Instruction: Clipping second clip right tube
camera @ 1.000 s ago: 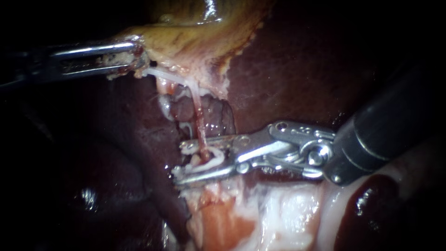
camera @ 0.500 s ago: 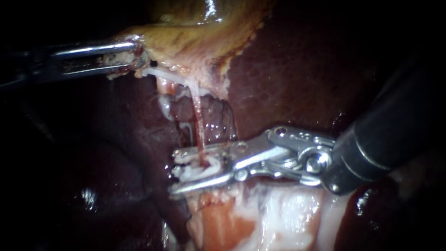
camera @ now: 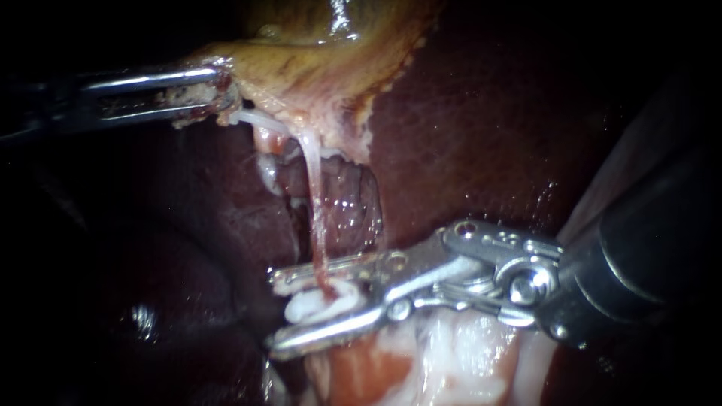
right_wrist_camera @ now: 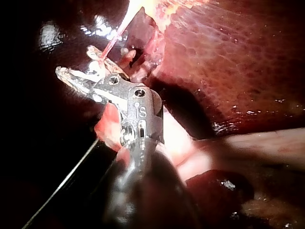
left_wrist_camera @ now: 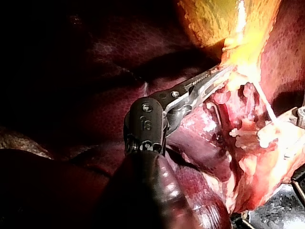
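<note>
A thin pale-pink tube [camera: 314, 203] runs down from the yellow gallbladder [camera: 316, 53] to the pale tissue below. My right instrument [camera: 274, 312] comes in from the right, and its jaws stand apart on either side of the tube's lower end. They hold a white clip [camera: 327, 301], and the tube runs into that clip. The right wrist view shows the same jaws [right_wrist_camera: 78, 71] with the clip and the tube [right_wrist_camera: 114, 40]. My left instrument [camera: 207, 94] is shut on the gallbladder's edge at the upper left and holds it taut; its jaws [left_wrist_camera: 214, 78] also show in the left wrist view.
Dark red liver [camera: 489, 113] surrounds the field. White and orange fatty tissue [camera: 451, 353] lies under the right instrument's jaws. A small open pocket of tissue [camera: 346, 195] sits just right of the tube.
My right instrument has moved down and slightly left with the clip. The tube's lower end followed it, so the tube is stretched longer. The left instrument has stayed put.
</note>
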Available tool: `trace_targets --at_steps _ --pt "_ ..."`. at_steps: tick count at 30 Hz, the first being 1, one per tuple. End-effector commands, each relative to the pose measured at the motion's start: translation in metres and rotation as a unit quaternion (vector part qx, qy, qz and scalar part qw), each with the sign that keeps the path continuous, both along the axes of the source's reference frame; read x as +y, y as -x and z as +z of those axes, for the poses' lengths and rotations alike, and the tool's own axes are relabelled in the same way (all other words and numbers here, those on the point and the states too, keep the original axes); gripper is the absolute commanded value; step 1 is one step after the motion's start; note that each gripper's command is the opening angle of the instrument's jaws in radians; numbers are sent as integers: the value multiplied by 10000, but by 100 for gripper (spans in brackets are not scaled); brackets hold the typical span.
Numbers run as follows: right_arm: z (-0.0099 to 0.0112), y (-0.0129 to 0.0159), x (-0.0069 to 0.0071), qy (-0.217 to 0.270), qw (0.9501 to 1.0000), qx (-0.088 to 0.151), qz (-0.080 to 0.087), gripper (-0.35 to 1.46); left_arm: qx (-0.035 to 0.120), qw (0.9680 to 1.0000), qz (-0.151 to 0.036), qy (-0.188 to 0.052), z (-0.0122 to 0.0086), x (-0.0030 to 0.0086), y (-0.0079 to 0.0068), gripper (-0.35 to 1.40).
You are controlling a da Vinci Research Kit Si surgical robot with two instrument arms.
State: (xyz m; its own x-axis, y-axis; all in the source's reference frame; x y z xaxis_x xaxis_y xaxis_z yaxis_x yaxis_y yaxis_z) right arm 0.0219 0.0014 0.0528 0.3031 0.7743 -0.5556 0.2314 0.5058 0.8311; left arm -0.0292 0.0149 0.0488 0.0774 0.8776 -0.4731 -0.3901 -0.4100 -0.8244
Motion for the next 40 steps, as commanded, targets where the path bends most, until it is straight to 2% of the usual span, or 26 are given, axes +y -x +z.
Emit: trace_targets --at_steps 1,5,10,13,20,22,24,28,40 --pt "1 3 1 -2 10000 -11 5 44 -1 10000 1 0 0 0 0 -35" --pt "1 7 7 -45 10000 -16 -1 35 -1 10000 1 -1 0 0 0 -35" --pt "4 14 14 -58 10000 -7 -12 8 -2 10000 2 -1 0 0 0 -35" --pt "6 15 15 -59 10000 -5 -15 -5 -1 10000 1 0 1 0 0 -35" --pt "7 16 16 -60 10000 -4 -15 -21 -1 10000 1 0 1 0 0 -35" --pt "7 17 16 -169 9998 -49 -21 -33 -1 10000 2 0 1 0 0 -35" --pt "7 17 16 -338 9994 -104 -22 -35 -1 10000 2 -1 1 0 0 -35" --pt "9 19 17 -352 9988 -312 -115 -35 -1 10000 2 -1 1 0 0 -35" --pt "14 21 20 -407 9985 -324 -141 -35 -2 10000 3 -1 2 1 0 -35"
